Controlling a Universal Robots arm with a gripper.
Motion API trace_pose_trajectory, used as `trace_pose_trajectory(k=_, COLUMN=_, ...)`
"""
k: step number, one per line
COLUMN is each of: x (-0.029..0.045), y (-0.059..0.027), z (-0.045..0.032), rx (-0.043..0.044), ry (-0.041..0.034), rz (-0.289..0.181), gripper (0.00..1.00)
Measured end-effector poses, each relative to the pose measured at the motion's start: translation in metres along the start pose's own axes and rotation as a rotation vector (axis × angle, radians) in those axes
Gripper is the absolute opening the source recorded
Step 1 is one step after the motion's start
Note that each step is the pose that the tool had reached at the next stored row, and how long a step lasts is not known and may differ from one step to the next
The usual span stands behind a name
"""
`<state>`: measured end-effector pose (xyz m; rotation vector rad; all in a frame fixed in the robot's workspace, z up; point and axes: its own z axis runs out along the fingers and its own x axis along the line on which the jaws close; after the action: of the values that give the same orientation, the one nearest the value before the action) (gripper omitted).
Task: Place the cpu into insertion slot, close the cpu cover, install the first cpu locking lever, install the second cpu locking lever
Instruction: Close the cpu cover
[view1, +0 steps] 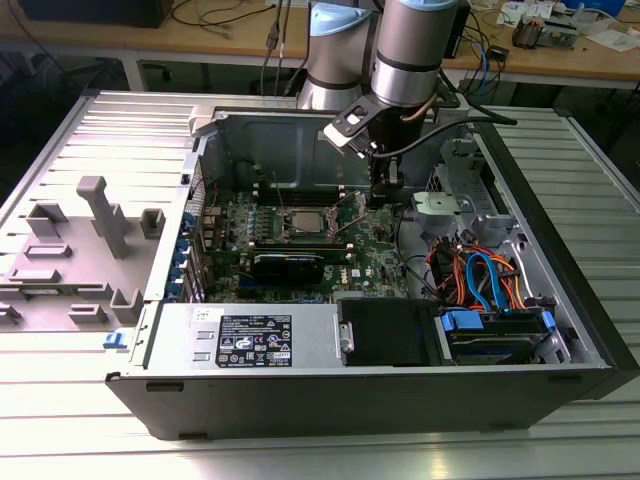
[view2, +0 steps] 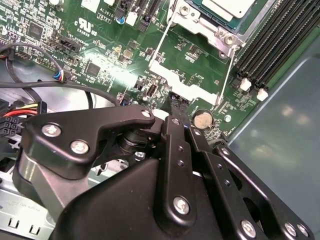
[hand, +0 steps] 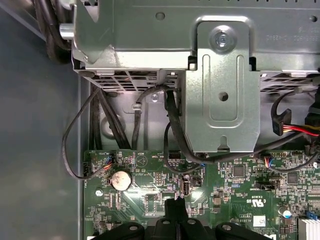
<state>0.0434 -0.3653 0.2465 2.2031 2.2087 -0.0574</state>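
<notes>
Inside the open computer case (view1: 300, 405) on the ribbed metal bench (view1: 60, 420), my hand (view1: 383, 195) hangs low over the green motherboard (view1: 375, 262), just to the exterior view's right of the insertion slot (view1: 283, 226). My fingers are drawn together to a narrow tip with nothing visible between them. In both wrist views that tip points at the board close to a round coin battery (view2: 202, 120). The cpu (view2: 225, 7) sits in the slot, well apart from my hand, its silvery top uncovered beside the cpu cover (view2: 194, 21), which appears to stand open, swung up toward my hand. Two wire levers (view2: 160, 45) run along the socket's sides; whether they are hooked down I cannot tell. I judge the chip light, stiff and flat, yet delicate underneath, so best taken by its edges alone. The cover looks like thin, stiff sheet metal, to be pressed on its frame and never on the chip. The levers look slim and springy, apt to slip off a finger, so the bent end seems the place to bear on.
</notes>
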Motion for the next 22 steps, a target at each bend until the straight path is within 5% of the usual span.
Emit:
trace_pose_trajectory(k=15, x=0.0002, y=0.0, z=0.0045, rx=0.0, ry=-0.0002, rz=0.0, gripper=0.11)
trace_pose_trajectory(k=22, x=0.0003, y=-0.0132, z=0.0055, rx=0.0, ry=-0.0005, rz=0.0, gripper=0.11)
